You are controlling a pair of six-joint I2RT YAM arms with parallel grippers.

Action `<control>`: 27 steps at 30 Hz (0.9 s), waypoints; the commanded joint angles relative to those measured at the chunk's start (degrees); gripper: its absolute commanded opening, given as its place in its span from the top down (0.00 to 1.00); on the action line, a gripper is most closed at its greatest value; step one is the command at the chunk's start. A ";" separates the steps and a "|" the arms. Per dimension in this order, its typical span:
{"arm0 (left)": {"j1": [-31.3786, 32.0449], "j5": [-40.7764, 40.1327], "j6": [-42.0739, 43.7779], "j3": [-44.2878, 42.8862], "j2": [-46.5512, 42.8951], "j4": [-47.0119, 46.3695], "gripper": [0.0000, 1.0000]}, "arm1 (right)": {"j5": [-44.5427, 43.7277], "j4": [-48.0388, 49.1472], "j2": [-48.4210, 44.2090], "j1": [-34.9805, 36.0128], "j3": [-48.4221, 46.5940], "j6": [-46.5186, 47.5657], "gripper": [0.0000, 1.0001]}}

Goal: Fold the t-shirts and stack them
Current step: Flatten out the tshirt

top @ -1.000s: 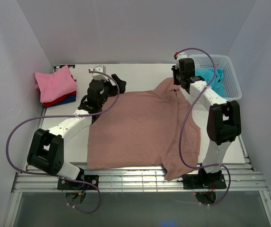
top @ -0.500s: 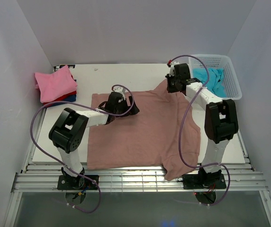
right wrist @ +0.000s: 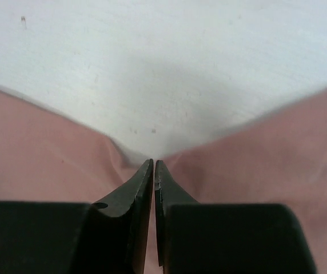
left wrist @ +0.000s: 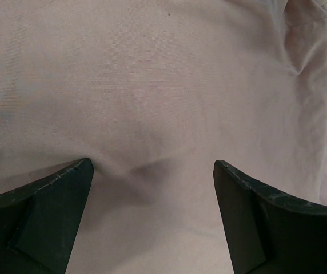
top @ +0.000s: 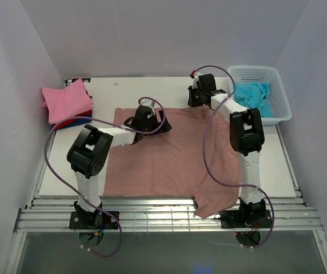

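Rose-brown t-shirt [top: 169, 154] lies spread out flat in the middle of the white table [top: 175, 91]. We see one near corner of it hang over the table's front edge.

We see the left gripper [left wrist: 152, 177] low over the far left part of this shirt. Its two fingers [left wrist: 49, 194] stand wide apart and hold nothing. A small wrinkle sits in the cloth between them.

We see the right gripper [right wrist: 154, 168] at the far edge of the shirt. Its jaws are pinched together on that edge, right where the cloth dips in and bunches up to the tips.

At the far left of the table we see a folded pink t-shirt [top: 66, 100] lying on top of a red t-shirt [top: 69, 121]. At the far right, a turquoise t-shirt [top: 255, 97] sits crumpled inside a white basket [top: 259, 71].
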State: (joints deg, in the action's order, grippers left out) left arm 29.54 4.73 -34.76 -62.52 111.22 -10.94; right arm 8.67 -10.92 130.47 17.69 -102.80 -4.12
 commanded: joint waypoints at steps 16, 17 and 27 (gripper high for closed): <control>0.26 -6.14 -0.48 11.80 -11.46 6.98 0.02 | -10.32 -6.56 0.74 1.03 1.91 -0.80 0.91; 0.26 -6.23 -0.65 12.42 -11.90 6.98 0.02 | -10.68 -9.01 0.75 1.20 1.99 -0.80 0.92; 0.26 -6.23 -0.74 15.85 -15.42 6.11 0.02 | -13.15 -7.46 -8.30 2.26 14.21 -1.68 0.92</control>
State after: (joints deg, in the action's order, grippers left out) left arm 29.80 -0.60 -35.46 -47.81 97.69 -7.79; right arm -2.07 -15.18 124.29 20.23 -91.07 -5.32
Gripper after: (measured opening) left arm 0.974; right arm 0.079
